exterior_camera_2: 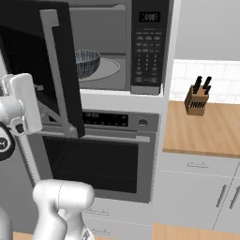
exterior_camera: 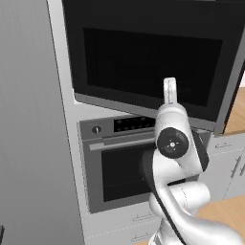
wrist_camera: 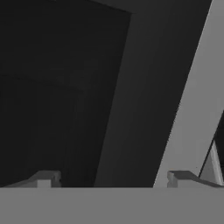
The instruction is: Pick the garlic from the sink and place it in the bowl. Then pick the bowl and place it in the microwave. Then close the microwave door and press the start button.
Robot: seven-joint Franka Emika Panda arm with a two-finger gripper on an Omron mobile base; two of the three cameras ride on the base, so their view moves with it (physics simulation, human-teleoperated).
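Gripper (wrist_camera: 111,178) had its jaws spread wide, holding nothing, up close against the black microwave door (exterior_camera_2: 28,56) near its long grey handle (exterior_camera_2: 56,70); door stood swung open; bowl (exterior_camera_2: 86,63) sat on the turntable inside the microwave (exterior_camera_2: 150,47); oven (exterior_camera_2: 117,154) directly below; knife block (exterior_camera_2: 197,101) on the wooden counter (exterior_camera_2: 206,131) to the right.

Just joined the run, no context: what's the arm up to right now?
The bowl already sits on the turntable inside the microwave, and the microwave door stands partly open. The arm has its gripper right up against the outer face of that door, near the grey handle, jaws wide and holding nothing. It looks set to push the door shut; the start button is not yet pressed.
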